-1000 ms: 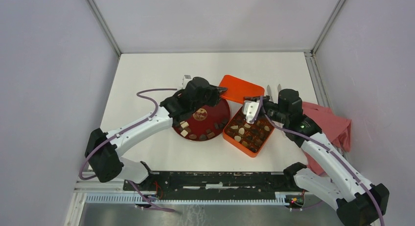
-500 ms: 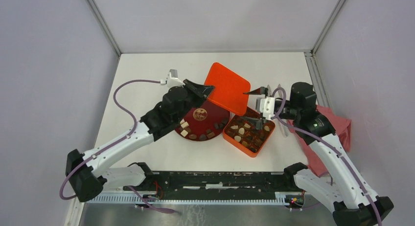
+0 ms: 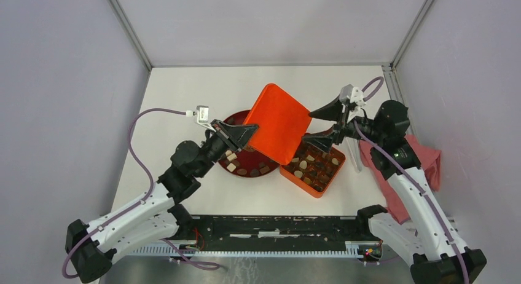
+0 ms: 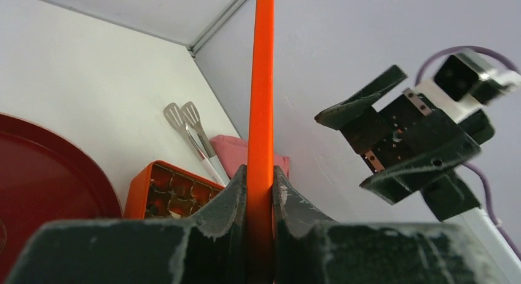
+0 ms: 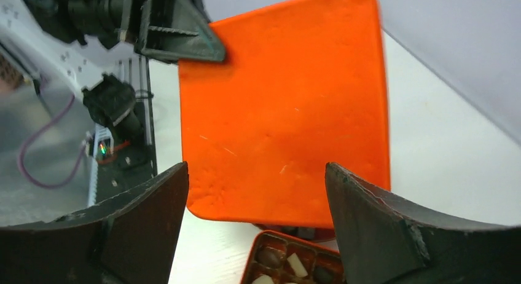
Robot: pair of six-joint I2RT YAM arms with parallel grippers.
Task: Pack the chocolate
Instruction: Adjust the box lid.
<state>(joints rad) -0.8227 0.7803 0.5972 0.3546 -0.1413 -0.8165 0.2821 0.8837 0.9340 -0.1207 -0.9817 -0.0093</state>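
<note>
One plate, one lid, one box

Left end effector [image 3: 249, 130] is clenching the tilted orange lid [image 3: 279, 130] over the red plate [image 3: 255, 158]; chocolate [image 3: 232, 167] is lying on the plate and in the orange box [image 3: 307, 187]; right end effector [image 3: 323, 125] is gaping wide, empty

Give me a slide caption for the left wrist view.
Left end effector pinches the orange lid edge-on, open right end effector opposite.

The white table [image 3: 184, 93] carries a dark red plate [image 3: 253, 160] near its middle, a square orange box [image 3: 301, 181] just right of the plate, metal tongs [image 3: 352, 155] beside the box, and a crumpled pink cloth [image 3: 424, 158] at the right edge
</note>
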